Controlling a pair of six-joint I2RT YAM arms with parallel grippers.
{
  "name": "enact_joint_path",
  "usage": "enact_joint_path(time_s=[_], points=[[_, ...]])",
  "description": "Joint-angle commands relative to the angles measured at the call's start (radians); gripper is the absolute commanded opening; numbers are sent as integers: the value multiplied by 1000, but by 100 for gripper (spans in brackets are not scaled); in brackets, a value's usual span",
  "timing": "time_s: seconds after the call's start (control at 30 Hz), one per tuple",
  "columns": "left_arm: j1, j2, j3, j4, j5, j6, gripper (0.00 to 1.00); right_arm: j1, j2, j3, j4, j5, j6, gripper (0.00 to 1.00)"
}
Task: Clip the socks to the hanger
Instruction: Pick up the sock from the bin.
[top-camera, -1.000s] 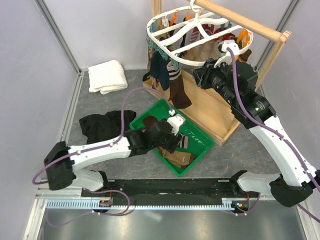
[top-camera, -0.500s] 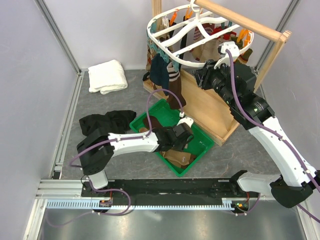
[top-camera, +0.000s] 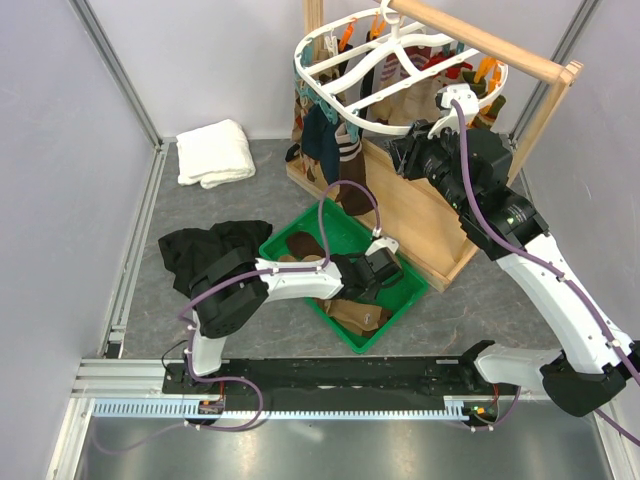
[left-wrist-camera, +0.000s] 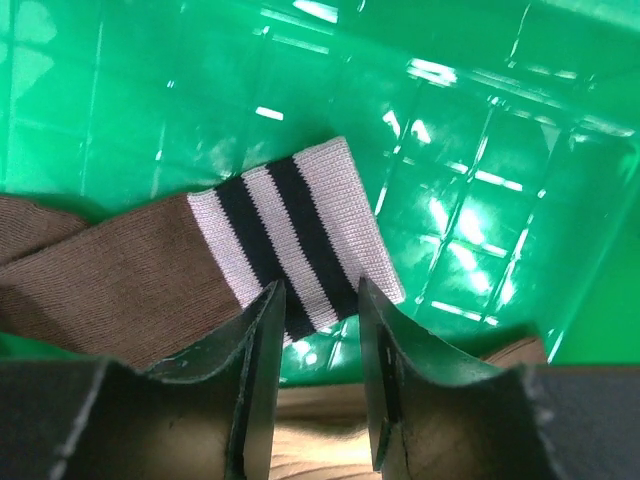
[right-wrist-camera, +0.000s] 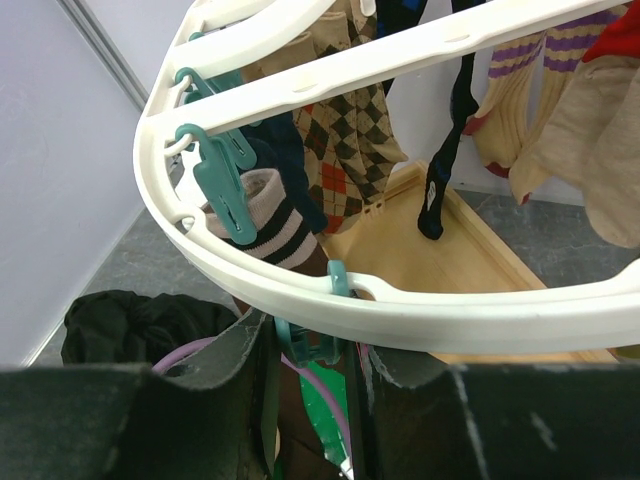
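A brown sock (left-wrist-camera: 290, 240) with a striped cuff lies in the green basket (left-wrist-camera: 450, 150), its cuff right at the left gripper (left-wrist-camera: 318, 292) tips (jaws slightly parted, clasping nothing). The hanger (right-wrist-camera: 420, 310) rim crosses just above the right gripper (right-wrist-camera: 308, 352), which is clenched on a teal clip (right-wrist-camera: 300, 338) hanging beneath it.

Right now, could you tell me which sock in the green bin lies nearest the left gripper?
The brown sock with the white, black-striped cuff; that cuff lies just ahead of the left gripper and its fingertips.
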Motion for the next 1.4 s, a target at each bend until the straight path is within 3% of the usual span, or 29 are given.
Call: enact_joint_path(time_s=[0.0, 0.23, 0.47, 0.83, 1.07, 1.37], points=[[-4, 45, 33, -36, -10, -18, 39, 3, 13, -27, -34, 5, -12, 0], [-2, -38, 9, -33, -30, -18, 2, 2, 13, -27, -34, 8, -15, 0], [30, -251, -81, 9, -53, -48, 2, 4, 4, -31, -31, 8, -14, 0], [70, -610, -215, 254, -32, -130, 2, 4, -5, -34, -15, -5, 2, 0], [88, -702, -244, 459, 12, -176, 2, 4, -8, -24, -11, -19, 11, 0], [123, -684, -215, 682, 54, -145, 2, 4, -16, -23, 5, -61, 45, 0]])
